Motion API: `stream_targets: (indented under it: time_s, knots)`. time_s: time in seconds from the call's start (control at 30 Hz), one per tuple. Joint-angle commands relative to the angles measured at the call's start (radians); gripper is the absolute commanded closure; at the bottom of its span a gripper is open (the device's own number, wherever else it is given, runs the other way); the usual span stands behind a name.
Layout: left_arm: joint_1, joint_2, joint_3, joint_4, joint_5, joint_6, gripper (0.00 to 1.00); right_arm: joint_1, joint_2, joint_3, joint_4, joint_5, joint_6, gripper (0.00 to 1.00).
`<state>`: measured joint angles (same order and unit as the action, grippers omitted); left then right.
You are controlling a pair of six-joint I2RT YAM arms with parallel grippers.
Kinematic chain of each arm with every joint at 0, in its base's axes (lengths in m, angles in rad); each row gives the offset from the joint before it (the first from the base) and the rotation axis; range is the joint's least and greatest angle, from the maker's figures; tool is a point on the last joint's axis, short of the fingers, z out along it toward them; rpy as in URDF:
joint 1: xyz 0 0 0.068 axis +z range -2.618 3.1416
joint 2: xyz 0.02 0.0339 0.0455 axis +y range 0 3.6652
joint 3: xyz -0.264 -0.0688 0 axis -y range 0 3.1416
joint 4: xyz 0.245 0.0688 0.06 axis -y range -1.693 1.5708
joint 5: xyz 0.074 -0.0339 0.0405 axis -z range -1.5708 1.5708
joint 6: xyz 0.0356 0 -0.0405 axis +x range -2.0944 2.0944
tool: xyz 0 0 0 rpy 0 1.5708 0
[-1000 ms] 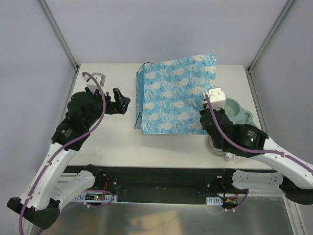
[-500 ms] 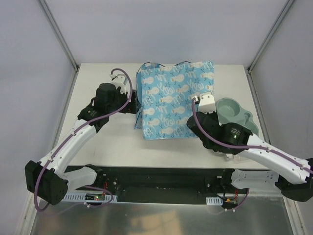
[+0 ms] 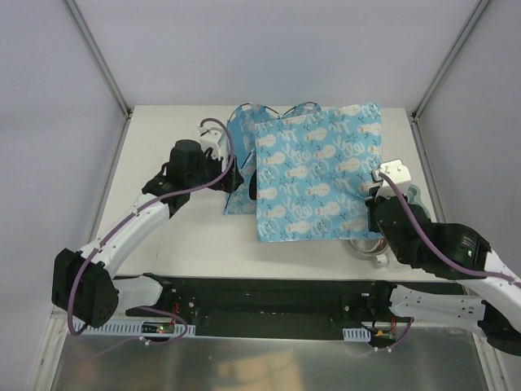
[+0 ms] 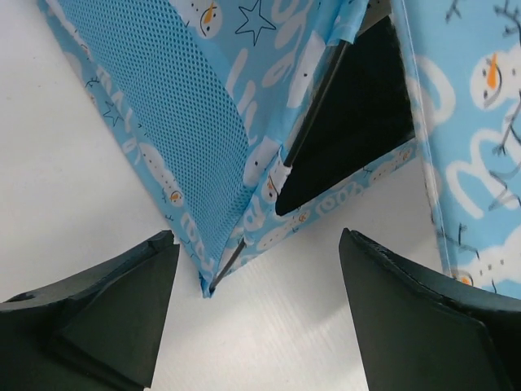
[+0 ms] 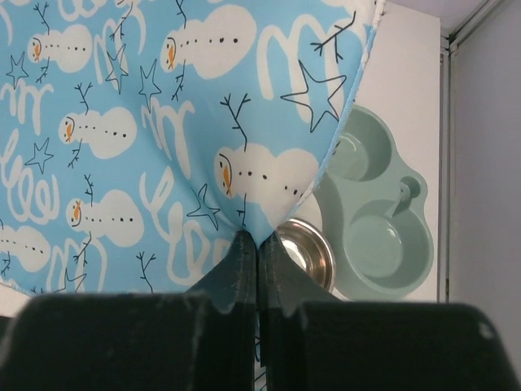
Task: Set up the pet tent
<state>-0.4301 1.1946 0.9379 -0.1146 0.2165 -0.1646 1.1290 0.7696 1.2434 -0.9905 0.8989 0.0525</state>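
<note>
Tabletop point(image 3: 171, 236) of plain white fills a booth closed in by pale grey walls point(image 3: 73, 98), with slanting aluminium posts point(image 3: 98, 57) at the back corners. The pet tent point(image 3: 242, 163), blue fabric printed with white snowmen, with a mesh panel, a thin black pole point(image 4: 313, 102) and a dark doorway, sits at the back middle of the table. A flat rectangular mat point(image 3: 317, 183) of the same print overlaps its right side. The left arm stretches forward and to the right. The left gripper point(image 3: 230, 173) sits low at the tent's left side with its fingers spread wide, the tent's near corner between them and untouched. The right arm bends in from the right. The right gripper point(image 5: 257, 252) is pressed together, pinching the mat's edge. Beside it lie a pale green twin-well feeding dish point(image 5: 383, 220) and a round steel bowl point(image 5: 308, 248).
</note>
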Motion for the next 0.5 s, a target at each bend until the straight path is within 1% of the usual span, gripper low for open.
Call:
stream_targets:
  time_s: [0.0,0.03,0.17,0.23,0.27,0.3,0.37,0.4,0.43,0.47]
  knots:
    - [0.007,0.085,0.018,0.11,0.06,0.011,0.2,-0.003,0.01,0.025,-0.103,-0.06,-0.045,1.0]
    - [0.005,0.108,0.027,0.14,0.058,0.002,0.23,-0.002,0.014,0.027,-0.121,-0.087,-0.045,1.0]
    - [0.002,0.189,0.07,0.181,0.028,-0.013,0.33,-0.002,0.025,0.034,-0.217,-0.152,-0.034,1.0]
    - [0.001,0.223,0.087,0.196,0.009,-0.013,0.42,-0.003,0.026,0.03,-0.267,-0.153,-0.02,1.0]
    - [-0.001,0.233,0.097,0.194,0.001,-0.013,0.49,-0.002,0.023,0.027,-0.281,-0.144,-0.014,1.0]
    - [-0.001,0.243,0.104,0.196,-0.002,-0.01,0.6,-0.003,0.023,0.025,-0.29,-0.115,-0.007,1.0]
    - [-0.002,0.25,0.113,0.194,-0.005,-0.007,0.78,-0.002,0.017,0.022,-0.278,-0.075,-0.002,1.0]
    - [-0.004,0.25,0.11,0.194,-0.011,-0.009,0.86,-0.002,0.013,0.022,-0.264,-0.028,0.007,1.0]
    - [-0.006,0.247,0.107,0.194,-0.012,-0.009,0.92,-0.002,0.011,0.022,-0.249,-0.023,0.007,1.0]
    - [-0.006,0.243,0.102,0.191,-0.023,-0.01,0.96,-0.003,0.013,0.021,-0.235,-0.009,0.007,1.0]
